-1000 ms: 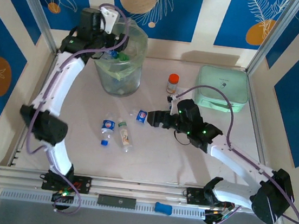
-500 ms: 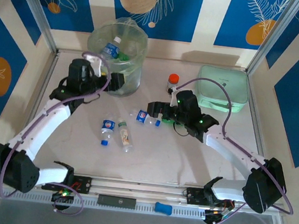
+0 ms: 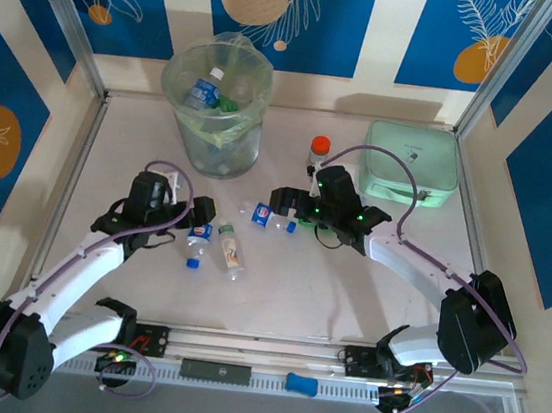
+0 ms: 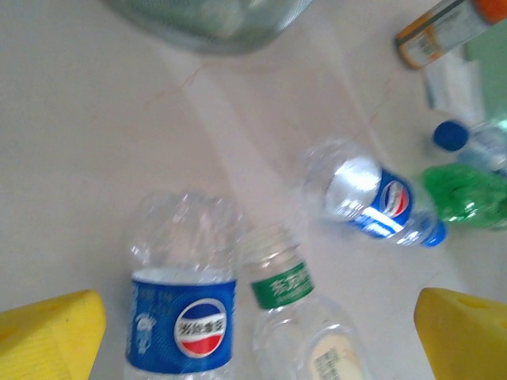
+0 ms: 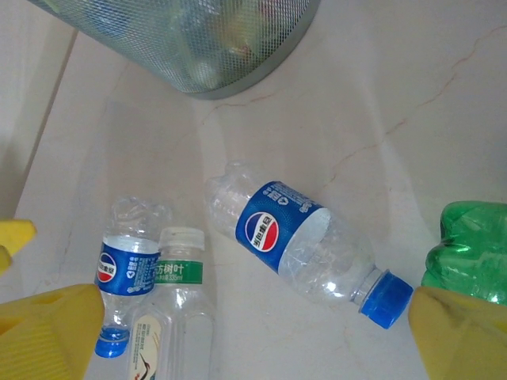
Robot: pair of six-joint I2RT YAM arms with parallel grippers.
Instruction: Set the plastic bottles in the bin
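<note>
While four clear bottles and a green one lie on the pale tabletop (image 3: pixel 346 296), the bin (image 3: pixel 186 135) stands at the far edge with more bottles already inside it, among them a blue-labelled bottle (image 3: pixel 207 87). The left gripper (image 3: pixel 190 218) hangs low over the table with its yellow fingers (image 4: pixel 47 336) spread wide, holding nothing. Between them in the left wrist view lie a blue-capped Pepsi bottle (image 4: pixel 184 317) and, just beside it, a white-capped bottle with a green label (image 4: pixel 295 317). The right gripper (image 3: pixel 290 211) is likewise spread, its fingertips (image 5: pixel 463 340) at the two lower corners of its wrist view, gripping nothing. A second Pepsi bottle (image 5: pixel 293 241) lies on its side between them, its blue cap toward the right-hand finger, and a crumpled green bottle (image 5: pixel 475 245) lies just beside that finger. An orange-capped jar (image 3: pixel 319 153) stands near the mint-green case (image 3: pixel 412 168), both apart from the bin.
</note>
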